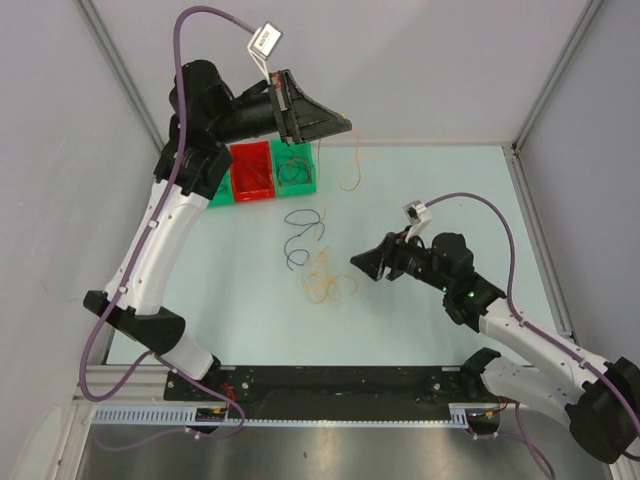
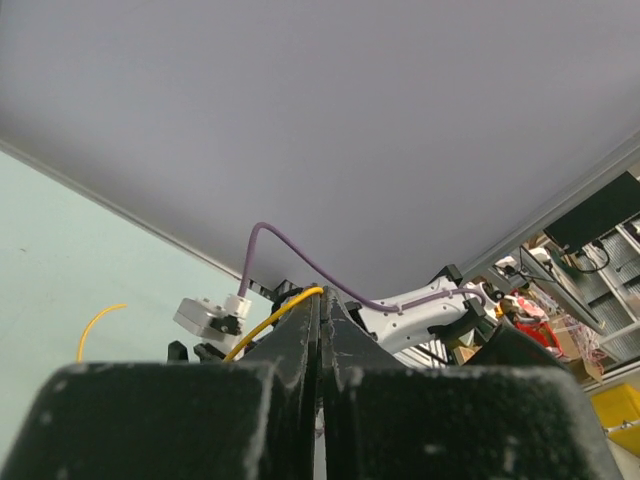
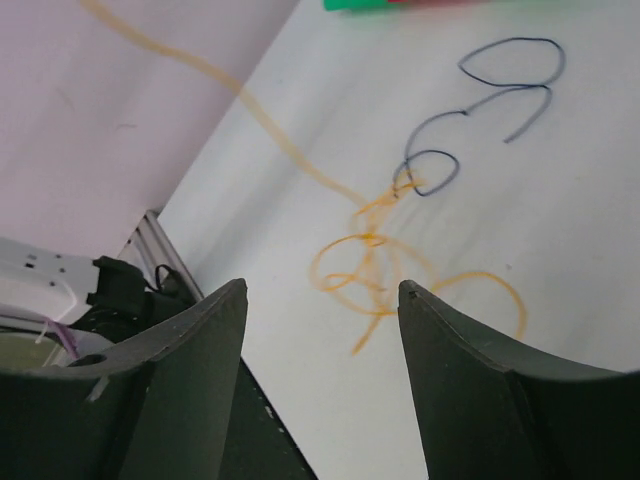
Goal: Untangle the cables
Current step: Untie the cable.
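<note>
My left gripper [image 1: 345, 125] is raised high at the back, shut on a thin yellow cable [image 1: 350, 168] that dangles toward the table. In the left wrist view the yellow cable [image 2: 272, 316] runs out from between the closed jaws at the left gripper's tip [image 2: 322, 293]. A loose tangle of orange cables [image 1: 326, 281] lies mid-table, with blue cables [image 1: 301, 235] curled just behind it. My right gripper [image 1: 358, 263] hovers low, right of the tangle. In its wrist view the right gripper [image 3: 322, 290] is open and empty, the orange cables [image 3: 372, 262] ahead and the blue cables [image 3: 502, 88] beyond.
A red bin [image 1: 252, 170] stands at the back left between two green bins; the right-hand green bin [image 1: 296, 166] holds dark cables. Grey walls with metal posts enclose the table. A black rail [image 1: 330, 385] runs along the near edge.
</note>
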`<state>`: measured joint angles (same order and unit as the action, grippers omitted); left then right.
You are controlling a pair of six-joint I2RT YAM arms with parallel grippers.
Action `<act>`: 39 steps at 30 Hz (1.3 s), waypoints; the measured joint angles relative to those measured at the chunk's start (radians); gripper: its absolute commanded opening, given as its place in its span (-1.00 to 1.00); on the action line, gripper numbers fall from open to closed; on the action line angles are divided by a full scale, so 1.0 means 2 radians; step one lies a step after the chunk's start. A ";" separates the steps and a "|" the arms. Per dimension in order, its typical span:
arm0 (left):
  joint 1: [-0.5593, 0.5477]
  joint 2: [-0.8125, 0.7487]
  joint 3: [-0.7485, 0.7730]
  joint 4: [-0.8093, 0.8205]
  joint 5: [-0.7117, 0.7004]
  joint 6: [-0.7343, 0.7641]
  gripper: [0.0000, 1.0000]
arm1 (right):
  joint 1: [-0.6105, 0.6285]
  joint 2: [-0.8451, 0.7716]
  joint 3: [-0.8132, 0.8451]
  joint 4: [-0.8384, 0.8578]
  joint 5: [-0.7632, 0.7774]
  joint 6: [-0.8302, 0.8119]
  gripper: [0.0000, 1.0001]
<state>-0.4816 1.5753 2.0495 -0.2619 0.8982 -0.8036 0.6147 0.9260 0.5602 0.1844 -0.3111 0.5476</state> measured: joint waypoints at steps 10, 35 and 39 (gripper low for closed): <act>0.000 -0.007 -0.006 0.019 0.004 0.000 -0.99 | 0.065 0.140 0.101 0.026 0.030 -0.018 0.36; 0.013 -0.013 0.033 0.047 0.048 -0.023 -0.99 | 0.124 0.352 0.199 0.043 0.199 -0.047 -0.02; 0.048 0.003 0.092 0.084 0.064 -0.062 -0.99 | 0.138 0.376 0.199 0.032 0.208 -0.039 -0.05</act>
<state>-0.3859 1.5822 2.2326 -0.0948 1.0256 -0.9279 0.8898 1.6772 0.9585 0.2489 0.1043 0.4694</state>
